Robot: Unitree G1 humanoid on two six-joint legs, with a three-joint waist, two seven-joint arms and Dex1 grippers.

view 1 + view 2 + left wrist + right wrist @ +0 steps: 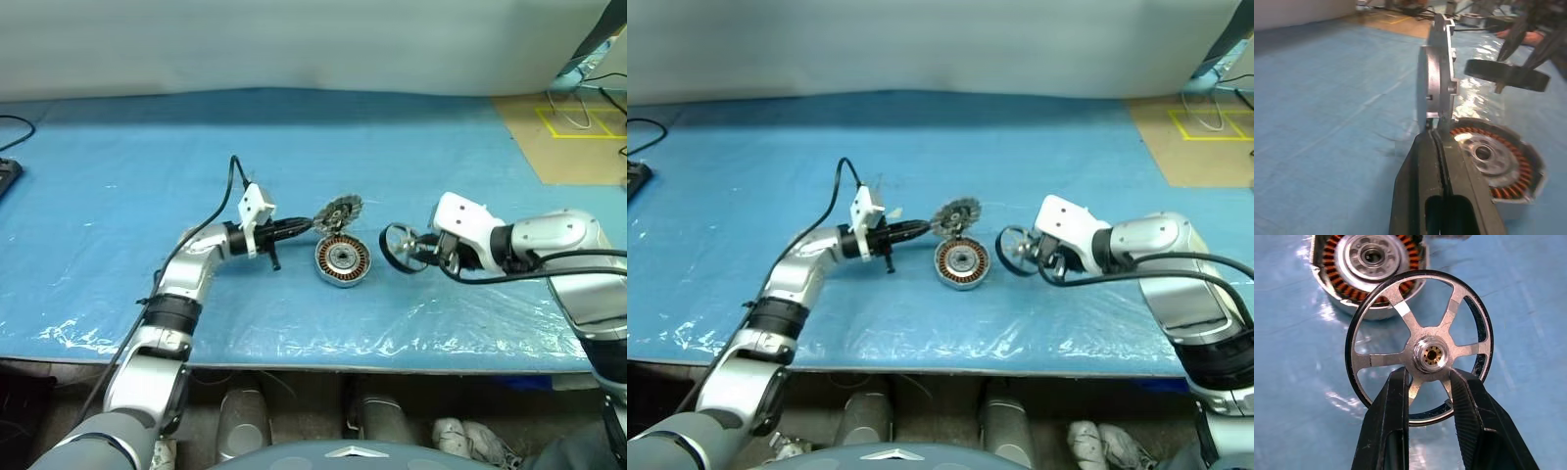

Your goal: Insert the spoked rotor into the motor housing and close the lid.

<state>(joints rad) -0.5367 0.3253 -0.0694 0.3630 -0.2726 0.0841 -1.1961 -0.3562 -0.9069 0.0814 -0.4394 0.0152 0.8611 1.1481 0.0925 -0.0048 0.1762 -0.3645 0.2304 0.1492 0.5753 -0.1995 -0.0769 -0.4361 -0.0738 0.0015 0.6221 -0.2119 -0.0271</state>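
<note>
Head stereo pair looks down over blue table (pixel 118 196). Wrist cams sit close; all share motor housing (pixel 342 260).

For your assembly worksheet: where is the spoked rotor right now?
The spoked rotor is held in the right gripper, just right of the motor housing on the blue table.
</note>
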